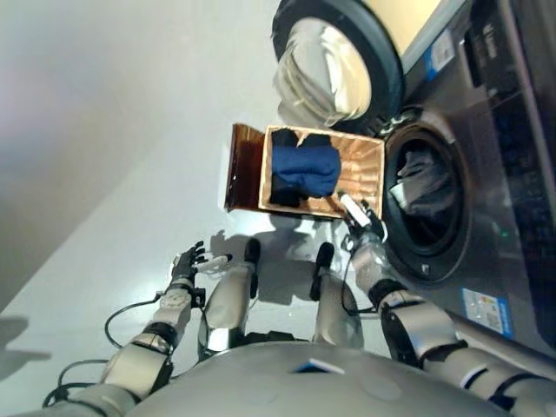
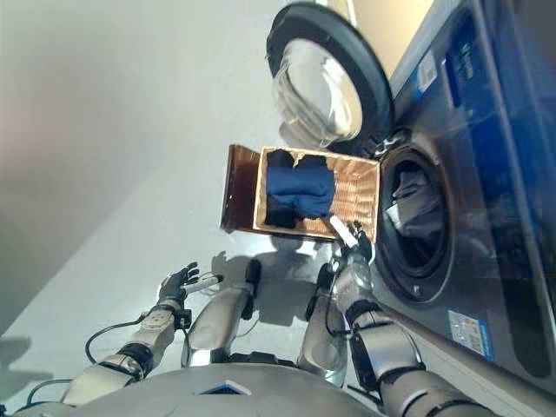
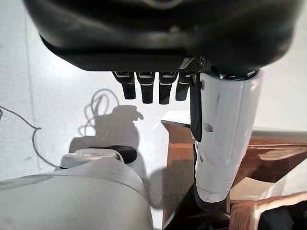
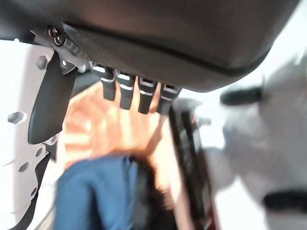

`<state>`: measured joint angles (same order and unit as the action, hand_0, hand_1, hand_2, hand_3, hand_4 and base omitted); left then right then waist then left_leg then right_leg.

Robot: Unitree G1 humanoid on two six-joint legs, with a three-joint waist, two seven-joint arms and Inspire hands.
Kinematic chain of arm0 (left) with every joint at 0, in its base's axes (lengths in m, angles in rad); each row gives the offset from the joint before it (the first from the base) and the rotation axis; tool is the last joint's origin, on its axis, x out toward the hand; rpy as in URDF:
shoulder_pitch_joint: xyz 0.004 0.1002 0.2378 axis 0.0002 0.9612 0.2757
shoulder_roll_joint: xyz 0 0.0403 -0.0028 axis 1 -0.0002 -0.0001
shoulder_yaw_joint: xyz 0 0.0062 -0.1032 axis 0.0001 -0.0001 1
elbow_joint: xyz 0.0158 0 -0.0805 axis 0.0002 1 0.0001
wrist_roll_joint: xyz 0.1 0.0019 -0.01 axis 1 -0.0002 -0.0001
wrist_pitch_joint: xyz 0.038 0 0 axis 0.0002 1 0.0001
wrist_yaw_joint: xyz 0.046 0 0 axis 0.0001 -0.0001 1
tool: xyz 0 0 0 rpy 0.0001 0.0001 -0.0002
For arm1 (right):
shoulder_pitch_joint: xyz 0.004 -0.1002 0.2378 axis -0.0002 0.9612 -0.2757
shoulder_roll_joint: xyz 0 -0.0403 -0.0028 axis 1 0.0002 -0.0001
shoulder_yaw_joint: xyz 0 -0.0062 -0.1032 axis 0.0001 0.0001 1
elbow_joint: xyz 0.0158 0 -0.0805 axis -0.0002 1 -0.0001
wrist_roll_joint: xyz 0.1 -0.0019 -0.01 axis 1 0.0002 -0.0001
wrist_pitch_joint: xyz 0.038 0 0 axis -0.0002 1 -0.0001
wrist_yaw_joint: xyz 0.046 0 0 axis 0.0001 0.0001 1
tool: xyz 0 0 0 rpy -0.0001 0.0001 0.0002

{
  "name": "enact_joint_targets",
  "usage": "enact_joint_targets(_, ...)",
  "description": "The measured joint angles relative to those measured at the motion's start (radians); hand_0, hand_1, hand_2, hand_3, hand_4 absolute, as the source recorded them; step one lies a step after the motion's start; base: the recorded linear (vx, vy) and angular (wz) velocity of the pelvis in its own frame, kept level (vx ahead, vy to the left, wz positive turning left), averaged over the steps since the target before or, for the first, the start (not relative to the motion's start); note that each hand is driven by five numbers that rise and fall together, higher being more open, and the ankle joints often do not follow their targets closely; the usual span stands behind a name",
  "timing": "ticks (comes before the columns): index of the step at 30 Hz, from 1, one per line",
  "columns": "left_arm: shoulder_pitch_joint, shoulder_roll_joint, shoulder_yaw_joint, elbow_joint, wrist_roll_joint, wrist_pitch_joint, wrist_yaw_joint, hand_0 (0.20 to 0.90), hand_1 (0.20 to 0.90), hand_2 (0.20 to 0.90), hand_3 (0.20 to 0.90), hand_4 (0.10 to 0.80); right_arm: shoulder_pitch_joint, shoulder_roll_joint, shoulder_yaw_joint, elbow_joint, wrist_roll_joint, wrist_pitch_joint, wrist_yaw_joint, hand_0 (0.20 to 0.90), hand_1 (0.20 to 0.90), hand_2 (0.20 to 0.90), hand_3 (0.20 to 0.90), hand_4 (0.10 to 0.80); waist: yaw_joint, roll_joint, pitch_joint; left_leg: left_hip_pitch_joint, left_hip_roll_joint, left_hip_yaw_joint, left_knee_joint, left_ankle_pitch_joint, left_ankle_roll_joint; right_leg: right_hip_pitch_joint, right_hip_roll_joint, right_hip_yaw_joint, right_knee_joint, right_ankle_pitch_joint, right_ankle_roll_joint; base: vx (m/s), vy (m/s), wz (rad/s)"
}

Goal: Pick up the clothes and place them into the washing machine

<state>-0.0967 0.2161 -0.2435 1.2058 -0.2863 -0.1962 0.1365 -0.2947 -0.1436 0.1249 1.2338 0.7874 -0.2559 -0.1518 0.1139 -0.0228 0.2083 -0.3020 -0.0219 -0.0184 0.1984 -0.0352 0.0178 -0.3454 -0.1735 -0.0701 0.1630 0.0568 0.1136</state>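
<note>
Inside the basket: blue garment (image 1: 304,169), folded, lying on darker clothes (image 1: 285,196) against the wall farther from the machine; neither hand holds any of it.
Basket: wooden basket (image 1: 365,165), open-topped, on a brown wooden stand just beside the machine's opening.
Right hand: right hand (image 1: 360,224), raised at the basket's near rim, fingers straight and relaxed, white-covered thumb standing apart; its wrist view shows the fingertips (image 4: 130,91) in a row above the blue cloth, touching nothing.
Step in hand: judged to be the reach into the basket for the first pick.
Doing it well: lower the hand past the rim, bring fingers and thumb round a thick fold of the blue cloth (a thin edge would likely slip), lift clear of the wall before swinging toward the drum.
Left hand: left hand (image 1: 187,261), low over bare floor, well apart from the basket, fingers loosely extended, idle.
Washing machine: washing machine (image 1: 512,156), drum opening (image 1: 426,208) with grey laundry (image 1: 421,193) already inside.
Door: round door (image 1: 334,61), swung wide open beyond the basket.
In the way: basket rim and wall between hand and clothes; the drum's lip on the carry across.
</note>
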Motion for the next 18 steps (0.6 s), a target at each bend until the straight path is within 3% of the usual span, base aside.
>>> enact_joint_targets(5,0.050,0.005,0.025,0.024,0.055,0.003,-0.003,0.900,0.900,0.900,0.900,0.800,0.147,-0.026,0.003,0.056,-0.220,0.041,-0.003,0.900,0.900,0.900,0.900,0.800,-0.018,-0.019,-0.093,0.092,-0.002,0.012,-0.051,-0.003,0.014,0.090,0.000,0.002,-0.065,0.011,0.002,0.101,-0.015,-0.09)
enact_joint_targets(13,0.115,0.006,0.036,0.059,0.136,0.008,-0.014,0.900,0.900,0.900,0.900,0.800,0.339,-0.052,0.078,0.094,-0.583,0.082,0.000,0.900,0.900,0.900,0.900,0.800,-0.042,-0.014,-0.196,0.249,0.011,0.038,-0.155,-0.005,0.009,0.222,0.014,0.013,-0.141,0.014,0.005,0.100,-0.015,-0.12)
enact_joint_targets(18,0.155,0.004,0.034,0.083,0.169,0.018,-0.036,0.900,0.900,0.900,0.900,0.800,0.377,-0.048,0.081,0.118,-0.680,0.083,0.000,0.900,0.900,0.900,0.900,0.800,-0.048,-0.012,-0.242,0.301,0.019,0.051,-0.199,0.001,0.009,0.262,0.019,0.027,-0.176,0.021,0.009,0.078,-0.019,-0.14)
